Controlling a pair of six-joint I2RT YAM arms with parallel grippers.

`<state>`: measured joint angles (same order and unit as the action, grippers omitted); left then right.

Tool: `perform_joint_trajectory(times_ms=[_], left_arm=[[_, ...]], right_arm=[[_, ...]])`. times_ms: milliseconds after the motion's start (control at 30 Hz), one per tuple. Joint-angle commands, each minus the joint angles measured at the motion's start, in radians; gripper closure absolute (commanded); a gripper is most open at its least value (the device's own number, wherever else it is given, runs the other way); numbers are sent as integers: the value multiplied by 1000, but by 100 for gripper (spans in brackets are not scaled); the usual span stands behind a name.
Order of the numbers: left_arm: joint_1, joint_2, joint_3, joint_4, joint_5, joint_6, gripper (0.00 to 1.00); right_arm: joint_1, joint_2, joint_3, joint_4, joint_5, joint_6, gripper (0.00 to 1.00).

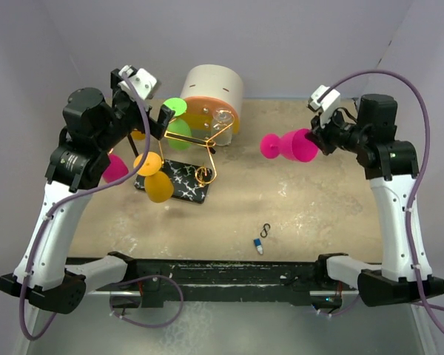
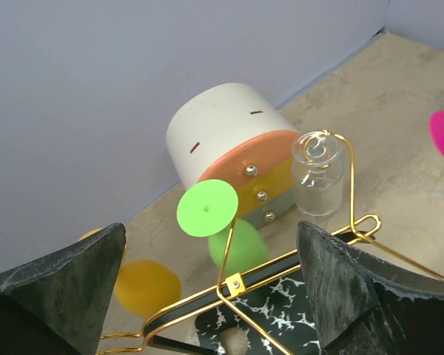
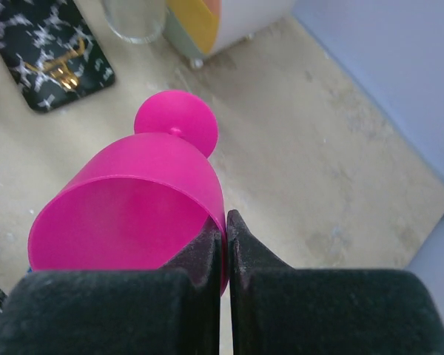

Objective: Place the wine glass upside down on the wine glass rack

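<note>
- Right wrist view: wine glass (image 3: 133, 200) lies sideways, its rim pinched in the clamped right gripper (image 3: 226, 231).
- It hangs well right of the wine glass rack (image 1: 200, 151).
- Over the rack, left gripper (image 2: 207, 296) gapes, empty.
- Advice: invert it, then thread the stem into a free arm.

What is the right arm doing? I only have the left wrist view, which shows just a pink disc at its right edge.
Observer: The right gripper has its jaws shut on the rim of a pink wine glass, held on its side.
Operator: Where does its foot point?
Observer: Toward the wine glass rack, with a gap between them.
Operator: More pink?
Observer: A second pink glass shows beside the left arm, partly hidden.
</note>
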<state>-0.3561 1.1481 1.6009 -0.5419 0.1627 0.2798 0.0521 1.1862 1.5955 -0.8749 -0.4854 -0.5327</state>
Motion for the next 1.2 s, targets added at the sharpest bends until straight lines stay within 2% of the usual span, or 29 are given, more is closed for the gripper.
perform_joint_trajectory(times_ms=[0, 233, 633, 933, 1167], left_arm=[[16, 9, 43, 23, 106, -104, 1], [15, 45, 68, -2, 133, -151, 1], [15, 64, 91, 33, 236, -354, 1], [15, 112, 158, 45, 327, -485, 0], [15, 179, 166, 139, 428, -628, 3]], right_arm=[[82, -47, 60, 187, -47, 143, 100], [124, -40, 94, 376, -153, 292, 100], [190, 62, 272, 514, -128, 502, 100], [227, 144, 378, 549, -55, 548, 100], [261, 165, 393, 544, -58, 550, 100]])
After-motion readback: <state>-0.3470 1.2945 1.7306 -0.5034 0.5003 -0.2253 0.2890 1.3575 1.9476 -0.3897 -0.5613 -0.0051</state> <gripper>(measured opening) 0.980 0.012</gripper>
